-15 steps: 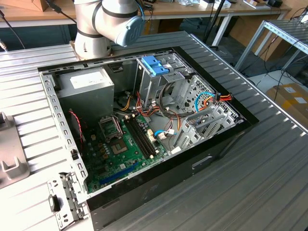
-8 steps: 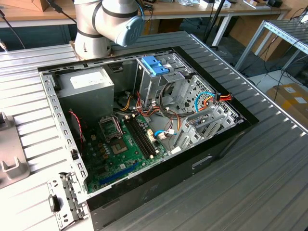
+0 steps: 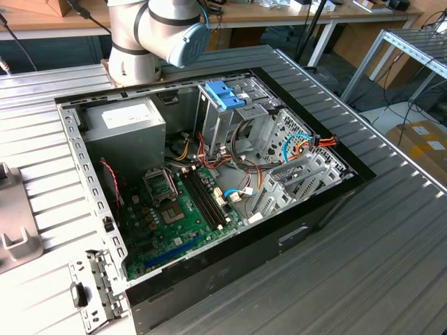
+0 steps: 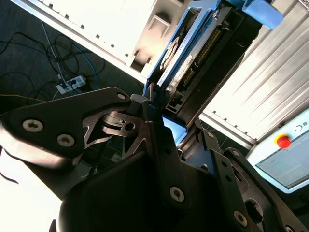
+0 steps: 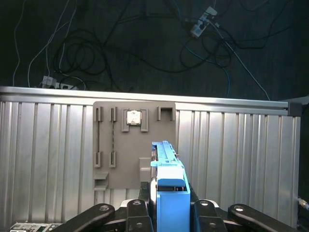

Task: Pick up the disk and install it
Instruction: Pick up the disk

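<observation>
Exterior view takes in a ribbed metal table [image 3: 391, 265] with an open computer case [image 3: 209, 279] lying on it, inside facing up. Beyond the case's far side stands the arm [image 3: 150, 31], its grey and blue joint just above the rim. Inside the case, a grey power supply [image 3: 126, 125] fills the corner nearest the arm. A green board [image 3: 174, 209] lies flat on the case floor. A metal cage beside the supply carries a blue latch [image 3: 225, 94], and red, yellow and orange wires run among them.

In the first wrist view a flat grey plate [image 5: 133, 145] with slots lies on the table, and a small square chip [image 5: 133, 118] is seated near its far edge. The disk [image 5: 166, 162] stands on edge in front of that plate, blue rail toward the camera, held by the gripper [image 5: 169, 195]. The jaws are drawn in to the disk's thickness and clamp it from both flat sides.

In the second wrist view a black finger [image 4: 161, 145] presses one face. The disk juts out past the fingertips, showing its circuit side and a row of connector pins. I cannot tell whether its far end touches the plate. A red button [image 4: 283, 141] sits on a pale panel nearby.
</observation>
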